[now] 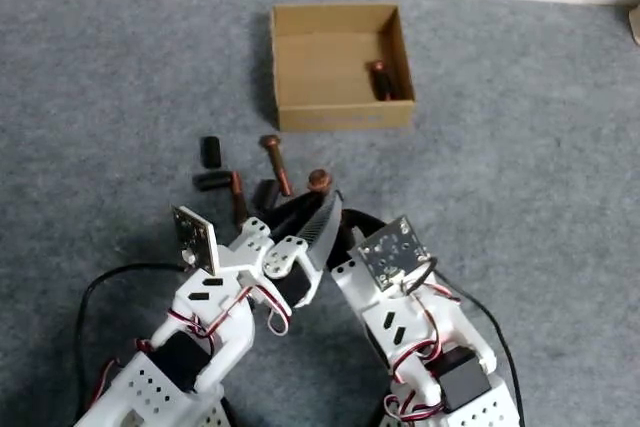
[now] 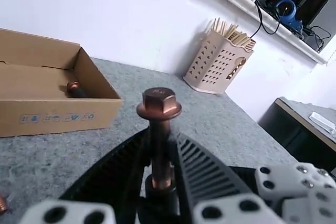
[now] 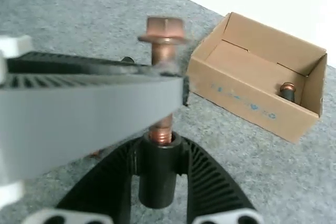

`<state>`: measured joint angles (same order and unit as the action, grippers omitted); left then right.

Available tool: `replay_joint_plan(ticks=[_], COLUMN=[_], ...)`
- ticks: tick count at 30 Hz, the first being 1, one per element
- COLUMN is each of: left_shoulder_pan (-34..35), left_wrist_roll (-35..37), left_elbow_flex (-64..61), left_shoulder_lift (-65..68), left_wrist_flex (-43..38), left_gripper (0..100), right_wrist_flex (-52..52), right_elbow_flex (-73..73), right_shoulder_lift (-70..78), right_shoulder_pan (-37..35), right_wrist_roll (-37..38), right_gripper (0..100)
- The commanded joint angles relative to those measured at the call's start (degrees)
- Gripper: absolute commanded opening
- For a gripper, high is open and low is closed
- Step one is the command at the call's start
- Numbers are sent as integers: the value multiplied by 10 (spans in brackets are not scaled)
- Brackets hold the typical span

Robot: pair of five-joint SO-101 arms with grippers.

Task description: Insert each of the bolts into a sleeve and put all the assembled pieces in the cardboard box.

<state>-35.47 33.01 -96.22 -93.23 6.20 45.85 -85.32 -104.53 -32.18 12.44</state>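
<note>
Lying inside the cardboard box [image 1: 345, 115] is one assembled bolt-and-sleeve piece [image 1: 381, 80].

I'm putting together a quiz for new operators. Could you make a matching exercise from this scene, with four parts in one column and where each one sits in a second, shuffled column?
Things
1. upright bolt
2. sleeve beneath that bolt
3. assembled piece
4. loose bolt nearest the box

Places
A. inside the cardboard box
B. lying on the grey table, between box and arms
C. in the left gripper
D. in the right gripper

Pairs: 1-C, 2-D, 3-A, 4-B
</note>
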Motion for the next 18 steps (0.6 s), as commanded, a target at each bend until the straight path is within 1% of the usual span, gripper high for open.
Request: replay_joint_plan(ticks=[1, 3, 6, 8, 9, 11, 13, 18], left_shoulder_pan=[-16, -17, -27, -46, -58, -72, -71, -41], left_wrist_roll=[-3, -2, -2, -4, -5, -5, -5, -4], left_elbow_flex=[-14, -14, -14, -12, -11, -10, -10, 4], left_shoulder_lift=[-5, -5, -5, -5, -5, -5, -5, -6], left_wrist_flex=[3, 4, 8, 34, 43, 49, 48, 50], left_gripper=[9, 49, 168, 230, 245, 248, 248, 248], right_wrist_flex=[-3, -3, -3, -3, -3, -3, -3, -3], right_elbow_flex=[34, 33, 32, 32, 32, 32, 32, 32], right_shoulder_lift=[-8, -8, -8, -8, -8, -8, -8, -8], right_shoulder_pan=[18, 18, 18, 18, 18, 18, 19, 19], right_wrist_roll=[12, 12, 12, 12, 12, 12, 13, 13], right_gripper=[5, 5, 5, 5, 5, 5, 5, 5])
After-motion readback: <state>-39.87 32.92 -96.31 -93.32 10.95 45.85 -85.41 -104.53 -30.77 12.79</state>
